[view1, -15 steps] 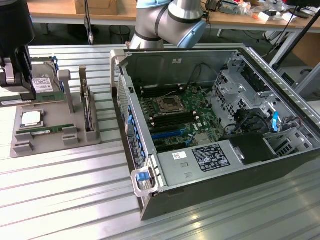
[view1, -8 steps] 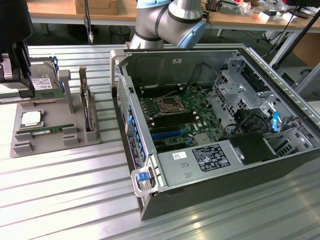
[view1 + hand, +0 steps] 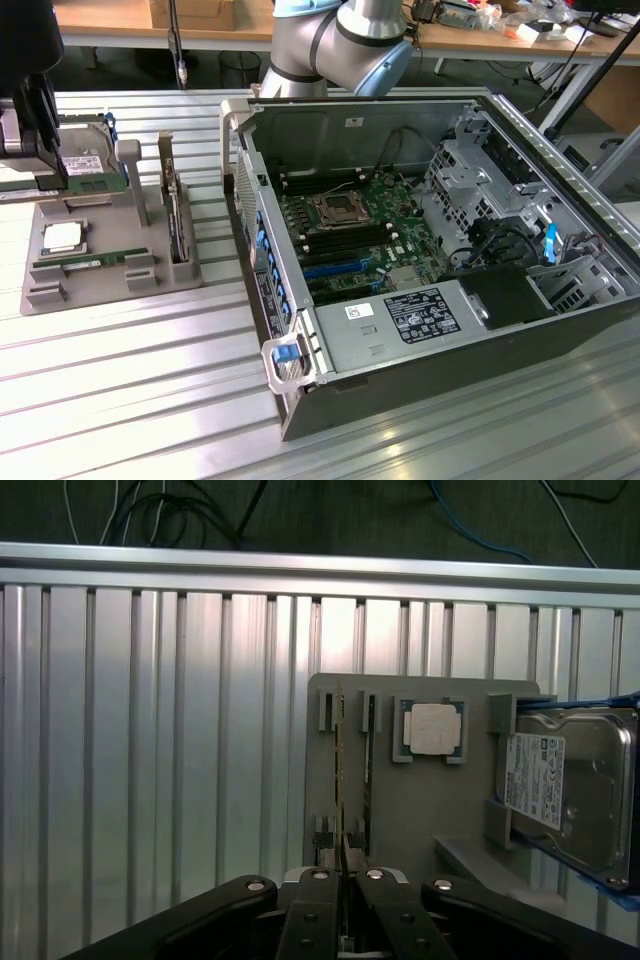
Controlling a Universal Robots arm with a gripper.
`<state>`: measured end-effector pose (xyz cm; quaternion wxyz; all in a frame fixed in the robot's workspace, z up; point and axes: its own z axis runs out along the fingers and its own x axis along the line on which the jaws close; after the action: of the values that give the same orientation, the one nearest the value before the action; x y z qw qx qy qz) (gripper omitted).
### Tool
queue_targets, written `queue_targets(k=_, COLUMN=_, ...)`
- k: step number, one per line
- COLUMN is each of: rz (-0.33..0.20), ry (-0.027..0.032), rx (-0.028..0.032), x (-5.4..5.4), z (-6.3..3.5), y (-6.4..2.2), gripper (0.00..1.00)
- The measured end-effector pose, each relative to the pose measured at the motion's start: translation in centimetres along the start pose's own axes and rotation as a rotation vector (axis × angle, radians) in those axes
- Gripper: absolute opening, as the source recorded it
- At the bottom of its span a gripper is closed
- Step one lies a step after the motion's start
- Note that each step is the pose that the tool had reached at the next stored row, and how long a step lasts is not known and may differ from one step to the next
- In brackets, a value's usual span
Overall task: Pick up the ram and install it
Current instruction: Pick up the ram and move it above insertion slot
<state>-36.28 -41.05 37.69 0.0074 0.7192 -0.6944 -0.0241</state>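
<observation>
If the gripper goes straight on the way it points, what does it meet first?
Likely the grey tray, at the slot beside the second ram; the gripper holds the ram above it. Depth unclear.

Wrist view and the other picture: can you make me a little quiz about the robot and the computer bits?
1. True or false: the computer case has its side cover on.
2. What thin thing is the gripper pinching?
3. Which part lies on the grey tray next to the hard drive? A) processor chip B) fan C) screwdriver

Key
1. False: the case is open and the motherboard shows.
2. The ram, seen edge-on.
3. A
</observation>
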Motion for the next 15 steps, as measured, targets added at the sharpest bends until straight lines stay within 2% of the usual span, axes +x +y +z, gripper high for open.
queue_targets(k=15, rz=0.000, ry=0.0000, rx=-0.0001, x=0.0, z=-1.15, y=0.05, gripper=0.13)
